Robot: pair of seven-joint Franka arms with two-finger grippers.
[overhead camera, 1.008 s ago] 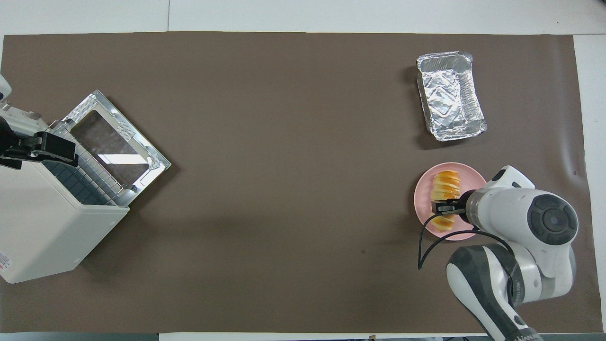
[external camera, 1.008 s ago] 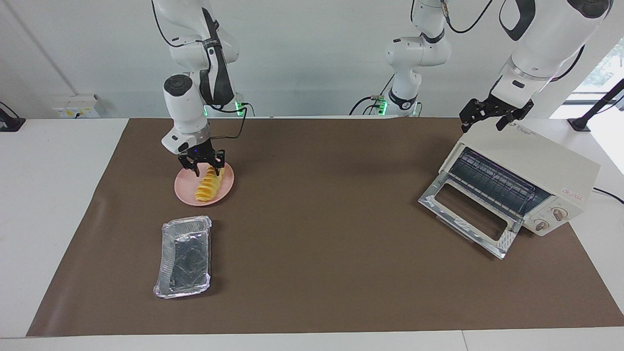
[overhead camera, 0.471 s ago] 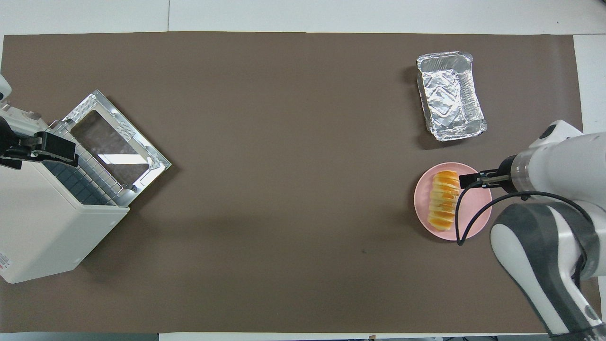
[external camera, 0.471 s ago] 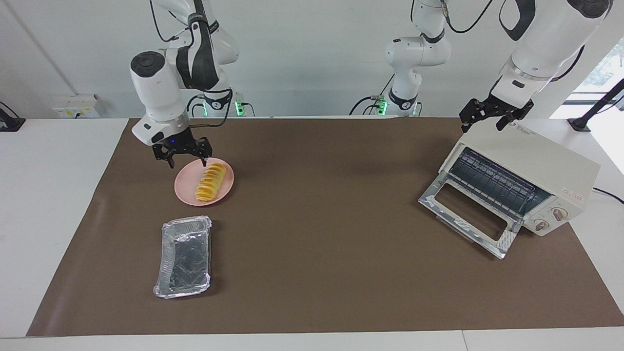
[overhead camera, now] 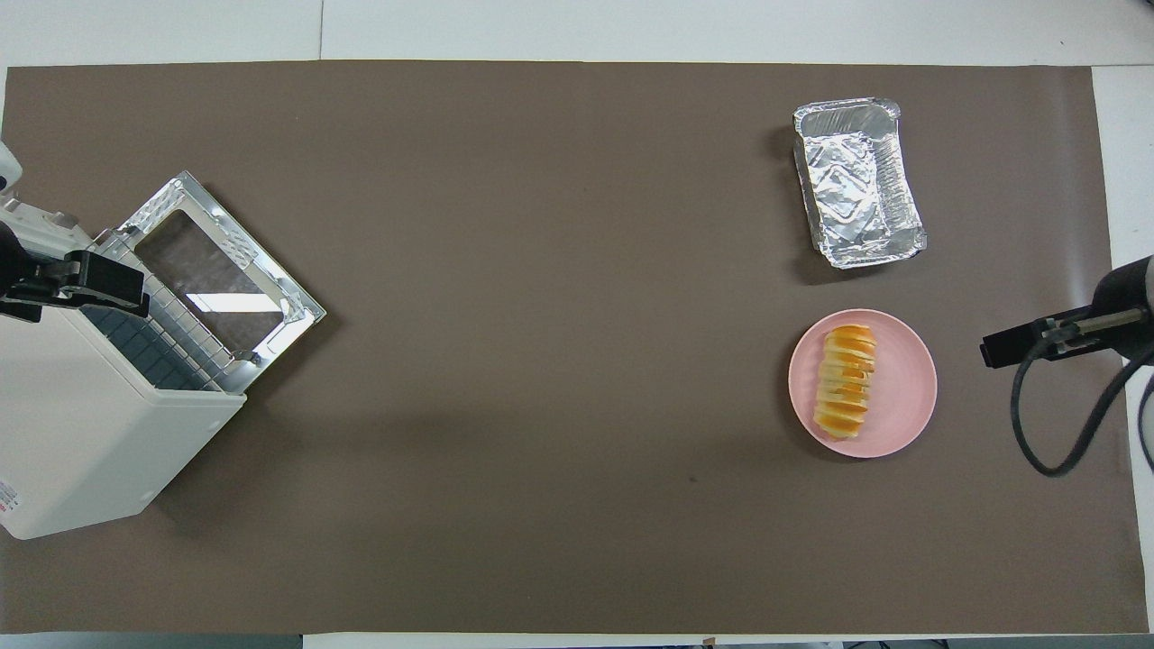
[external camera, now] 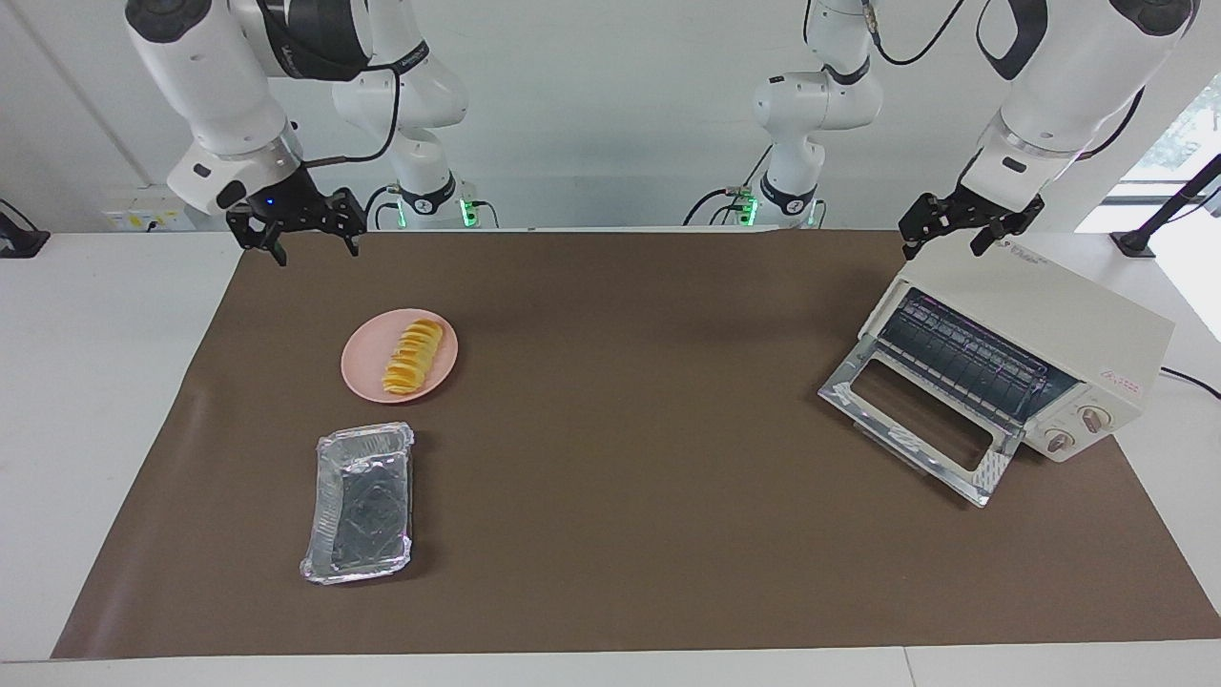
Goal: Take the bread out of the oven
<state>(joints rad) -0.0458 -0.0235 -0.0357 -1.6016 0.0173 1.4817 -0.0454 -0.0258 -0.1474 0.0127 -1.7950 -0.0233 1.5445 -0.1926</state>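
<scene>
The bread point(external camera: 412, 357) point(overhead camera: 846, 383), a ridged golden loaf, lies on a pink plate point(external camera: 362, 380) point(overhead camera: 906, 388) toward the right arm's end of the table. My right gripper point(external camera: 315, 250) point(overhead camera: 993, 350) hangs open and empty, high over the brown mat's edge beside the plate, well clear of the bread. The cream oven point(external camera: 1059, 320) point(overhead camera: 81, 433) stands at the left arm's end with its glass door point(external camera: 911, 429) point(overhead camera: 221, 270) dropped open and its dark rack bare. My left gripper point(external camera: 941, 250) point(overhead camera: 99, 284) waits open over the oven's top.
A crinkled silver foil tray point(external camera: 361, 503) point(overhead camera: 856, 183) sits farther from the robots than the plate. A brown mat point(external camera: 630, 496) covers the table between plate and oven. The left arm's base point(external camera: 792, 191) stands at the table's robot end.
The right gripper let go of the bread, rose off the plate and swung toward its own end of the table. The bread stays on the plate. The left arm has not moved.
</scene>
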